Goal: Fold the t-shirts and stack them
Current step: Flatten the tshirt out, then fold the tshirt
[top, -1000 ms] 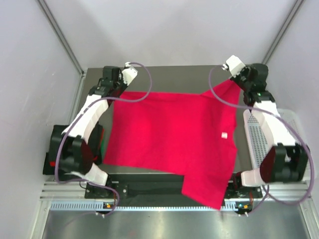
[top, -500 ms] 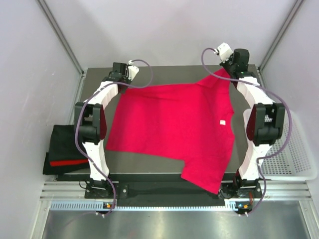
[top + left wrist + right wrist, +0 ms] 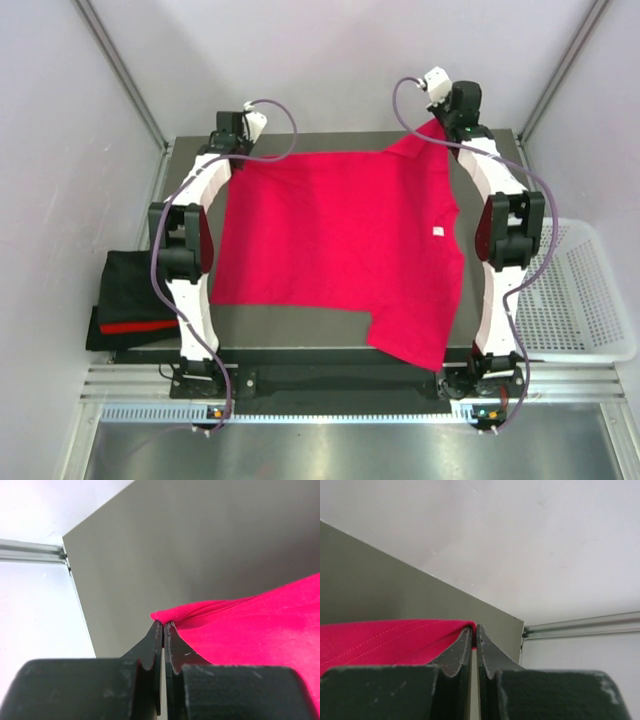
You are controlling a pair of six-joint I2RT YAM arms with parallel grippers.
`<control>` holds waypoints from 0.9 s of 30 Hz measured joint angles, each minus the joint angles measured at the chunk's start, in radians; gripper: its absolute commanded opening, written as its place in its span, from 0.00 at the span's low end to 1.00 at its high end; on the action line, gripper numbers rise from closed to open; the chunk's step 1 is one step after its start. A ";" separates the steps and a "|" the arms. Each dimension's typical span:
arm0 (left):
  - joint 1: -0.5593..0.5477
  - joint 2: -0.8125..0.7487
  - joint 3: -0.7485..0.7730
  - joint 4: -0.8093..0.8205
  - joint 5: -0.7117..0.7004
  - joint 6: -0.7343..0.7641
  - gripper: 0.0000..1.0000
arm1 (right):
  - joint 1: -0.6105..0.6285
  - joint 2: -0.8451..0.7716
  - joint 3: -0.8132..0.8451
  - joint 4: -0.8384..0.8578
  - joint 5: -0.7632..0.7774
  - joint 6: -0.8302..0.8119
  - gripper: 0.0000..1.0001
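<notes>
A bright magenta-red t-shirt (image 3: 340, 240) lies spread over the dark table (image 3: 330, 145), its near right part hanging over the front edge. My left gripper (image 3: 233, 150) is shut on the shirt's far left corner (image 3: 167, 616). My right gripper (image 3: 437, 125) is shut on the shirt's far right corner (image 3: 455, 627), lifted slightly near the back edge. A pile of folded shirts, black with a red one showing (image 3: 125, 305), sits at the left beside the table. The green shirt is not visible.
A white mesh basket (image 3: 575, 300) stands at the right of the table. Grey walls and metal frame rails close in the back and sides. Both arms stretch far along the table's left and right edges.
Both grippers have moved toward the back of the table with the shirt's corners in them, dragging the shirt away from the front edge and stretching it flatter.
</notes>
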 measured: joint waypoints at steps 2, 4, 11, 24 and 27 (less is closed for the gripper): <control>0.000 0.014 0.017 0.003 0.000 0.000 0.00 | 0.005 0.015 0.024 0.009 0.011 0.003 0.00; 0.000 0.037 0.041 0.006 0.001 -0.002 0.00 | 0.006 0.033 0.051 0.014 0.023 0.004 0.00; 0.000 0.141 0.158 0.012 0.008 -0.023 0.00 | 0.006 0.060 0.079 0.031 0.057 0.000 0.00; -0.003 0.155 0.175 0.006 0.060 -0.112 0.00 | -0.021 -0.112 -0.201 -0.017 0.053 0.009 0.00; -0.004 0.138 0.148 -0.001 0.074 -0.122 0.00 | -0.021 -0.225 -0.315 -0.044 0.042 0.014 0.00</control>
